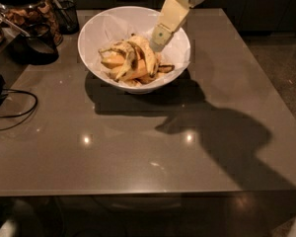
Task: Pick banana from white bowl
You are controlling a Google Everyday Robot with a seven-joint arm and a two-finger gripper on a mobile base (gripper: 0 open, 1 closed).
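Observation:
The white bowl (93,53) stands at the back middle of the grey table, lined with crinkled white paper. In it lies a pile of bananas. A long curved pale-yellow banana (147,54) with brown speckles lies on top of the pile, over deeper orange-yellow ones (113,60). My gripper (158,41) reaches down from the upper right over the bowl's right rim. Its cream tip is just above and to the right of the pale banana's upper end, very close to it. I cannot tell whether it touches the banana.
Dark glass jars (24,11) and a black mesh cup (65,16) stand at the back left. A black cable (15,113) loops over the table's left edge. The arm's shadow falls on the table's right half. The front edge (148,191) is near.

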